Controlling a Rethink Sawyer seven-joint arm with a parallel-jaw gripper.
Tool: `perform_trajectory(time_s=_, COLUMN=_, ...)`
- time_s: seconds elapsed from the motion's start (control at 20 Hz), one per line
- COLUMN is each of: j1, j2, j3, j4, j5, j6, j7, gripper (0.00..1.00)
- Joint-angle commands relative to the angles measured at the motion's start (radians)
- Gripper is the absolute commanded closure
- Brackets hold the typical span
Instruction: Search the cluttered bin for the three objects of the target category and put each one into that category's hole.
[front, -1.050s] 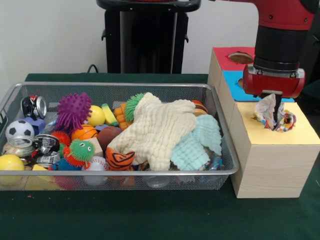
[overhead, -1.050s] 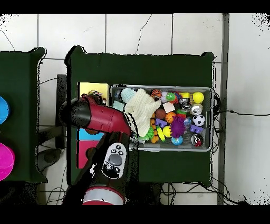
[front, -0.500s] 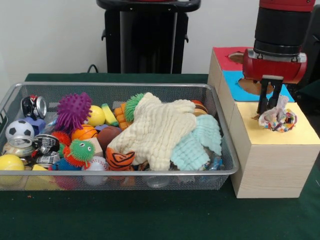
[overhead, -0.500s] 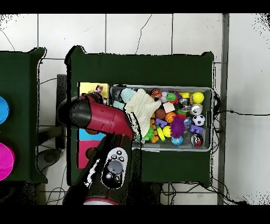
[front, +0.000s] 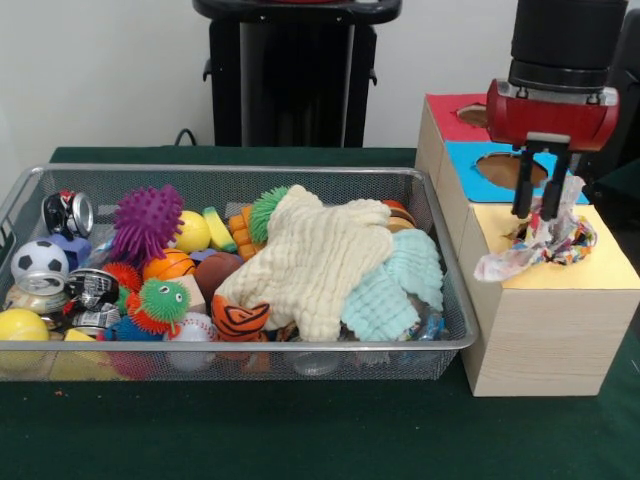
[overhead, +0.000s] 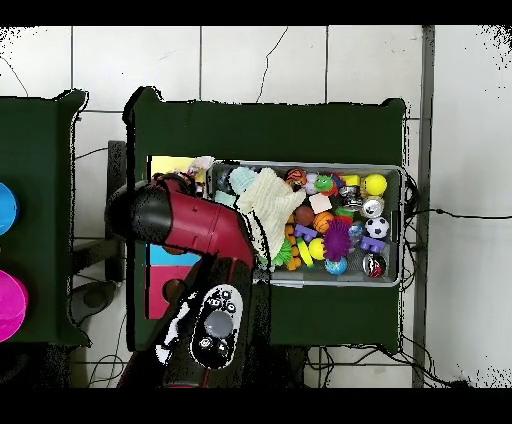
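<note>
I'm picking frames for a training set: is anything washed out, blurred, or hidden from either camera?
Front view: even lighting, the wire bin and its toys sharp, the patterned cloth on the yellow box top clear below the gripper. Overhead view: the red arm hides most of the box, and the white floor tiles look washed out.

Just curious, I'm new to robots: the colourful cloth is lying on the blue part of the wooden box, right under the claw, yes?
Not quite: the front view shows the colourful cloth on the yellow part of the wooden box, not the blue. It does lie right under the claw.
</note>
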Motion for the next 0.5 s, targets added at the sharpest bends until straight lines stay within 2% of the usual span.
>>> perform_trajectory(time_s=0.05, j1=-0.001, j2=0.009, j3=0.026, j4=0.011, j5=-0.032, j6=0.119, j7=0.188, gripper=0.00)
perform_trajectory(time_s=0.5, j1=0.004, j2=0.002, j3=0.033, j4=0.039, j5=-0.031, j6=0.081, j7=0.184, gripper=0.00)
